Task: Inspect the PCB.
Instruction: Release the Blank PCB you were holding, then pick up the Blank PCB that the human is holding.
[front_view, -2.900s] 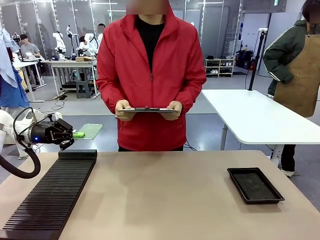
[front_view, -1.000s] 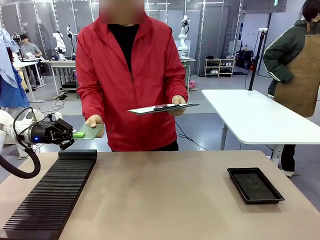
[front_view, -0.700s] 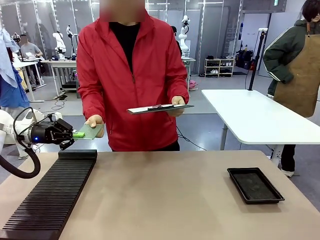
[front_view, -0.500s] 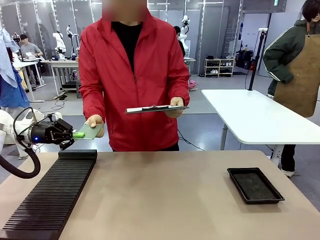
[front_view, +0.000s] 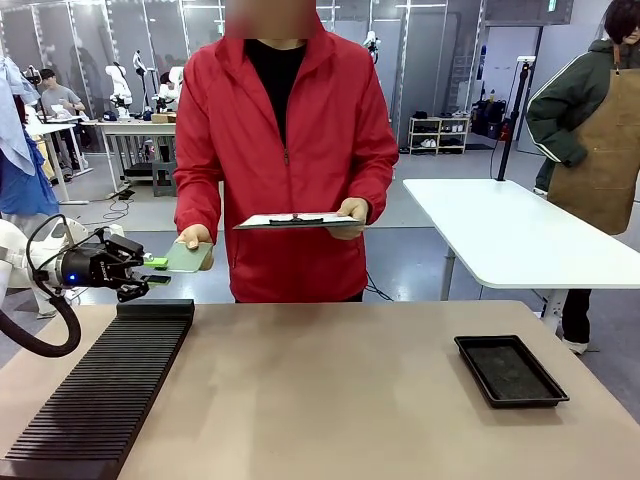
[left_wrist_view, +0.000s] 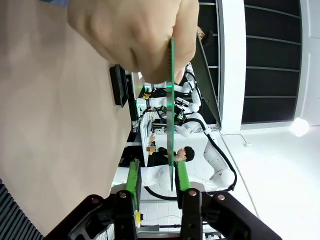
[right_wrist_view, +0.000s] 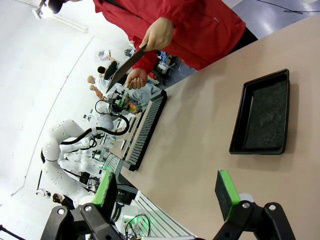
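Thin flat green rectangular PCB (front_view: 186, 257) noted in the air beyond far L corner of tan tabletop (front_view: 330, 400), approx level, well clear of the surface. Far end of PCB is gripped by one hand (front_view: 195, 238) of the person in red jacket (front_view: 290, 150) standing at far side. Near end lies between pads of L gripper (front_view: 157, 270) (black body, green pads). Its jaws are set apart, one pad above the board and one below. In L wrist view the PCB (left_wrist_view: 173, 100) is seen edge-on. A clear gap is seen to one pad (left_wrist_view: 132, 175). The board sits just beside the other pad (left_wrist_view: 183, 175); contact there can't be told. Board not clamped by gripper; weight taken by the hand (left_wrist_view: 135, 35). L gripper is placed above far end of long black ribbed rack (front_view: 100, 390), which lies along table's L side. Dark flat clipboard (front_view: 298, 220) is held approx level in front of torso by person's other hand (front_view: 351, 211). R gripper (right_wrist_view: 165, 192) is seen w/ pads spread wide, nothing between them, hanging above tabletop. Black shallow rectangular tray (right_wrist_view: 260, 112) lies on table beyond it, at table's R side, well apart from rack.
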